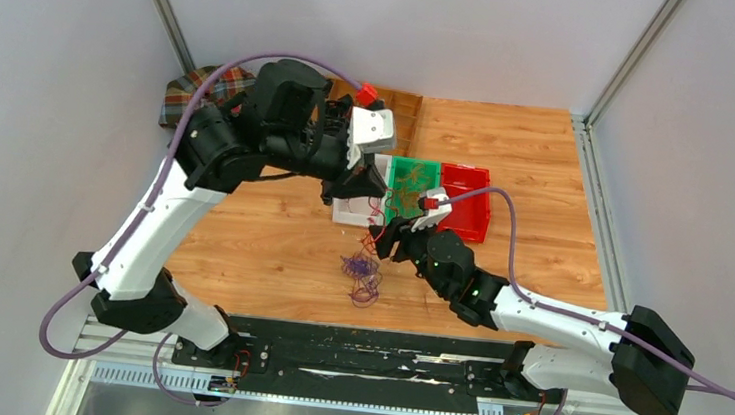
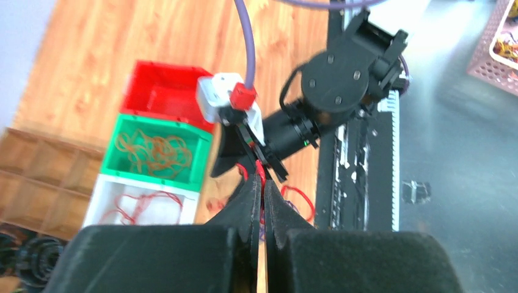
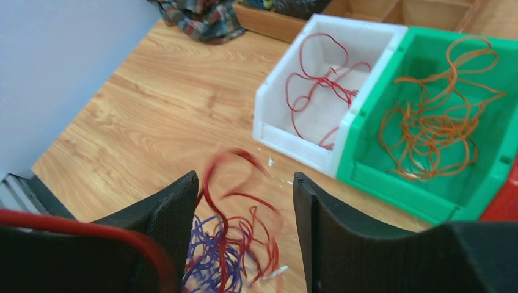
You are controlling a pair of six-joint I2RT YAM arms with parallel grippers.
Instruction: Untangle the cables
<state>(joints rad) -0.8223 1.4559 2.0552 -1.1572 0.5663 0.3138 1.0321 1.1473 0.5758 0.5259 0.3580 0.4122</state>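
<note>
A tangle of purple cables (image 1: 364,273) lies on the wooden table, with red cables (image 3: 244,201) rising out of it. My left gripper (image 2: 263,183) is shut on a red cable (image 2: 261,173) and holds it up above the tangle, near the white bin (image 1: 348,211). My right gripper (image 3: 244,204) is open just over the tangle (image 3: 211,256), with blurred red and purple strands between its fingers (image 3: 174,210) but not pinched. More red cables (image 3: 317,79) lie in the white bin (image 3: 269,116). Orange cables (image 3: 434,122) fill the green bin (image 3: 366,159).
A red bin (image 1: 469,201) stands to the right of the green bin (image 1: 412,163). Behind them is a wooden compartment tray (image 1: 407,111), and a plaid cloth (image 1: 193,92) lies at the back left. Black coiled rings (image 2: 27,256) sit by the tray.
</note>
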